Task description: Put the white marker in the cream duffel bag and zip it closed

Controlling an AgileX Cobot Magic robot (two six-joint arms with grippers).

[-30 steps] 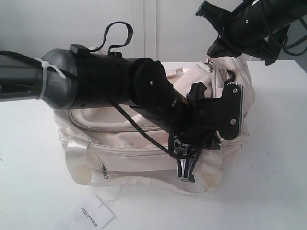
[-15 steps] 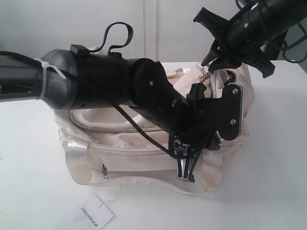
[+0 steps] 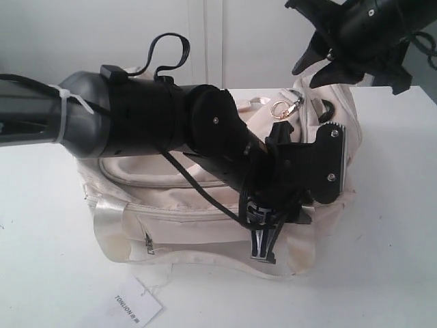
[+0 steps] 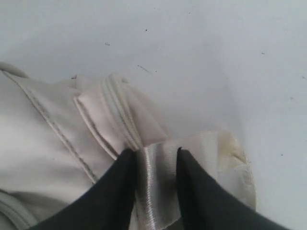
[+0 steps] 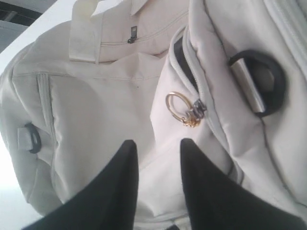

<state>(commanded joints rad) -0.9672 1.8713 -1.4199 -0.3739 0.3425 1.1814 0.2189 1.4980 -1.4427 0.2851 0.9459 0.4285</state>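
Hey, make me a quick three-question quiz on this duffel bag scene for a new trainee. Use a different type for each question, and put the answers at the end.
1. True or false: the right end effector is gripping the gold ring zipper pull.
2. Multiple choice: what is the left end effector pinching on the large cream fabric duffel bag? A) the shiny satin strap; B) a white paper tag; C) nothing.
3. Short answer: can the slim white marker be seen in any view?

Key: 1 false, its jaws stand open and apart from the pull. 2 C. 3 no.
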